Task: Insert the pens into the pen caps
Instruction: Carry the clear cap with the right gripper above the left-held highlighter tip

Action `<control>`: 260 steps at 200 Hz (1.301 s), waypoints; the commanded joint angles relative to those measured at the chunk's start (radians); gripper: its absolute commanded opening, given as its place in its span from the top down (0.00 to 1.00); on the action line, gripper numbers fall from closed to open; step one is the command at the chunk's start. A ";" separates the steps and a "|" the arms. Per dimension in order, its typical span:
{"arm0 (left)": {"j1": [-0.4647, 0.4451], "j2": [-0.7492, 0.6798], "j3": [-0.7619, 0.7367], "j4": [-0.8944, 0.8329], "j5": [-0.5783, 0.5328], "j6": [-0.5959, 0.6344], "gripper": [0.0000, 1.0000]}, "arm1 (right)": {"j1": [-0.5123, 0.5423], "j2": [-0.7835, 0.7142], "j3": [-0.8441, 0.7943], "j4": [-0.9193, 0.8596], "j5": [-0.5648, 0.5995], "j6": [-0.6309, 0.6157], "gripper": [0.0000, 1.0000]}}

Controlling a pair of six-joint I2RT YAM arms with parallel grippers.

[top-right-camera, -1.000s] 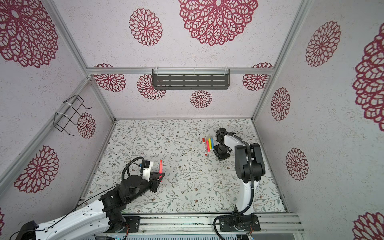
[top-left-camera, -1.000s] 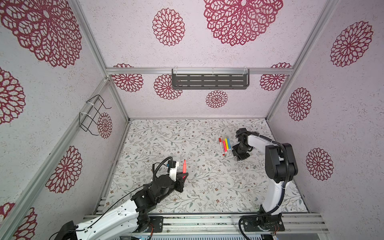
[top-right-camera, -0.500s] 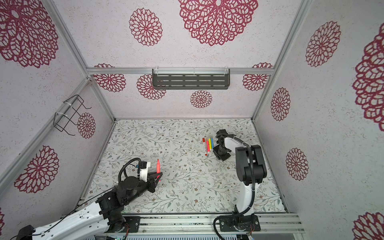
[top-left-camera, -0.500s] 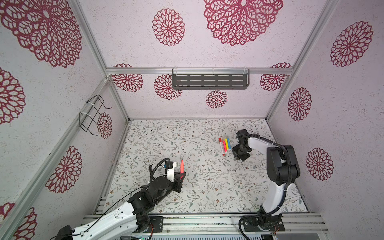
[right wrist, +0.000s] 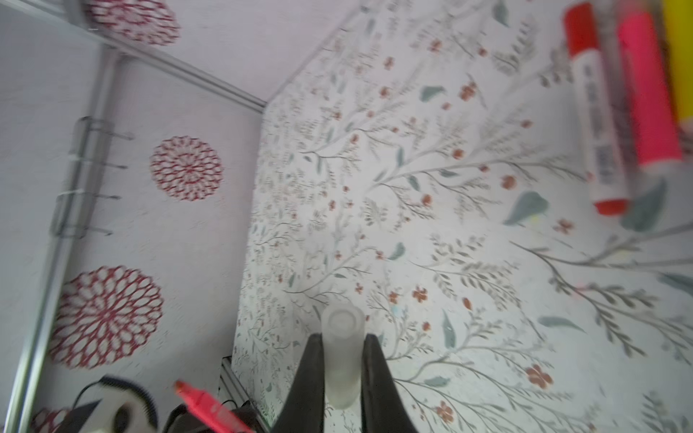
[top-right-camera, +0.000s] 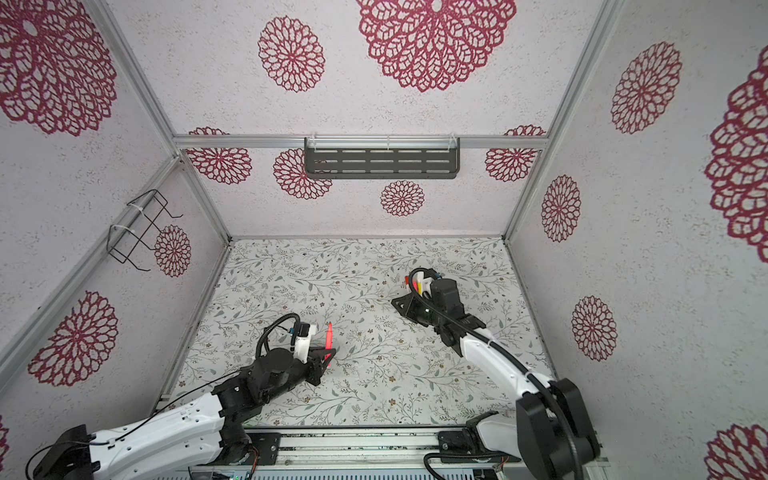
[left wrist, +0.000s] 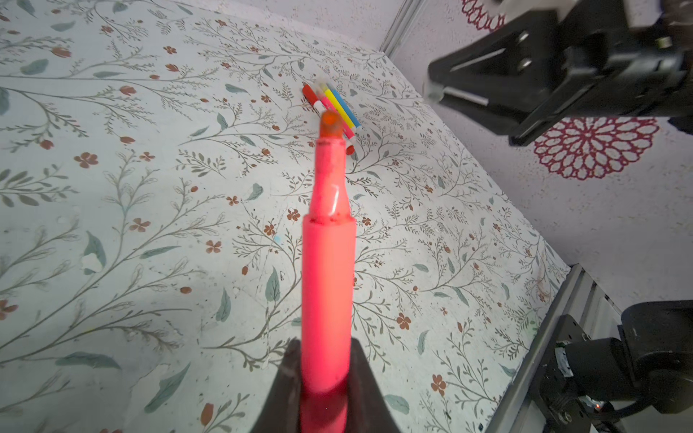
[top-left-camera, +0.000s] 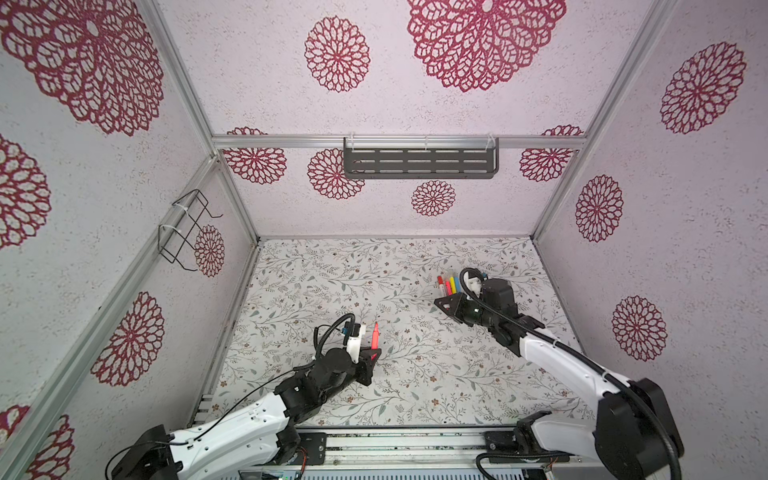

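My left gripper (top-left-camera: 371, 353) (top-right-camera: 326, 354) (left wrist: 325, 350) is shut on the lower barrel of an uncapped red-orange pen (top-left-camera: 376, 335) (top-right-camera: 329, 335) (left wrist: 329, 255), tip pointing up, above the front-left of the floral table. My right gripper (top-left-camera: 440, 302) (top-right-camera: 397, 302) (right wrist: 342, 339) is shut on a pale translucent pen cap (right wrist: 342, 356), raised and pointing toward the left arm. In the left wrist view the right gripper (left wrist: 435, 90) shows across from the pen tip. Several other pens (top-left-camera: 448, 284) (left wrist: 333, 107) (right wrist: 618, 105) lie side by side on the table just behind the right gripper.
A black wire basket (top-left-camera: 187, 232) hangs on the left wall, and a dark slotted shelf (top-left-camera: 419, 163) on the back wall. An aluminium rail (top-left-camera: 395, 440) carrying both arm bases runs along the front edge. Walls enclose the table on three sides.
The right gripper shut on the cap beside the lying pens, lifted off and swung toward the middle. The left arm with its pen shifted only slightly.
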 commanded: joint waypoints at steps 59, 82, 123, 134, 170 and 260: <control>-0.043 0.239 0.109 0.258 0.119 -0.021 1.00 | 0.017 -0.263 -0.222 0.456 -0.079 0.011 1.00; -0.065 0.292 0.133 0.298 0.121 -0.029 1.00 | 0.023 -0.237 -0.253 0.538 -0.065 0.058 1.00; -0.087 0.384 0.178 0.342 0.146 -0.039 1.00 | 0.068 -0.134 -0.273 0.706 -0.068 0.116 1.00; -0.093 0.400 0.189 0.348 0.150 -0.039 1.00 | 0.082 -0.111 -0.268 0.723 -0.066 0.115 1.00; -0.097 0.414 0.202 0.350 0.151 -0.036 1.00 | 0.109 -0.068 -0.258 0.738 -0.060 0.101 1.00; -0.098 0.400 0.196 0.351 0.146 -0.034 1.00 | 0.157 -0.042 -0.221 0.662 -0.052 0.034 1.00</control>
